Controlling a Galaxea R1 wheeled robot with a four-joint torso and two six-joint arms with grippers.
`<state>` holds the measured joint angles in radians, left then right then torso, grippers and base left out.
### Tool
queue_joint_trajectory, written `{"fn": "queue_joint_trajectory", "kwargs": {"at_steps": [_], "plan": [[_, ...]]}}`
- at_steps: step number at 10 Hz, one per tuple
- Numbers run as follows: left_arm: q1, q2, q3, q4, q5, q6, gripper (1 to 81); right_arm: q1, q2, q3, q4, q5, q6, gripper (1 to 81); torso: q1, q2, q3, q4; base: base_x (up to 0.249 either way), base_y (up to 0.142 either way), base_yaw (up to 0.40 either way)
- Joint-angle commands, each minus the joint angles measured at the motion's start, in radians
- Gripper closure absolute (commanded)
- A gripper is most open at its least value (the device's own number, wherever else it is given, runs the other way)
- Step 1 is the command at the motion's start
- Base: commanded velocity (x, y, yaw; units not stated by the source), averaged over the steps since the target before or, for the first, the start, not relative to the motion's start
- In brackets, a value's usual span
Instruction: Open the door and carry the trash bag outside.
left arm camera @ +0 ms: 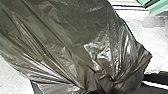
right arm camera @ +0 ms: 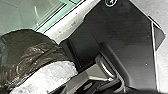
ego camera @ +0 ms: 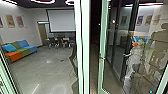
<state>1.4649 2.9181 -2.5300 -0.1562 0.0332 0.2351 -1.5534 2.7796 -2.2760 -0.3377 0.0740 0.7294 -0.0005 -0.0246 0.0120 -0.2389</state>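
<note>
From where I stand, left to right: 1 sofa [ego camera: 22, 51], 1 screen [ego camera: 61, 21]. 1 trash bag [left arm camera: 62, 37] at the left arm, the nearer one; left pincer [left arm camera: 101, 89] looks clamped on its bunched neck, long axis fanning away from the grip. Right pincer: can't tell. 1 glass door [ego camera: 102, 45], right.

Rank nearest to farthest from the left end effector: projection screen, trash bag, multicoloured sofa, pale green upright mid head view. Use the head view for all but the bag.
1. Trash bag: right up close in the left wrist view.
2. Pale green upright: just ahead.
3. Multicoloured sofa: left side of the room.
4. Projection screen: far end.
</note>
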Motion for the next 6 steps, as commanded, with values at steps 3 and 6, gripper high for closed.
{"fn": "queue_joint_trajectory", "kwargs": {"at_steps": [3, 6], "plan": [[-0.071, -0.003, -0.003, 0.009, 0.059, 0.007, 81.1, 0.051, -0.001, 0.001, -0.015, -0.040, -0.004, 1.0, 0.001, 0.000, 0.000, 0.000, 0.000, 0.000, -0.031], [-0.071, -0.003, -0.003, 0.010, 0.059, 0.007, 81.1, 0.051, -0.001, 0.000, -0.015, -0.040, -0.004, 1.0, 0.001, 0.000, 0.000, 0.000, 0.000, 0.000, -0.159]]}}
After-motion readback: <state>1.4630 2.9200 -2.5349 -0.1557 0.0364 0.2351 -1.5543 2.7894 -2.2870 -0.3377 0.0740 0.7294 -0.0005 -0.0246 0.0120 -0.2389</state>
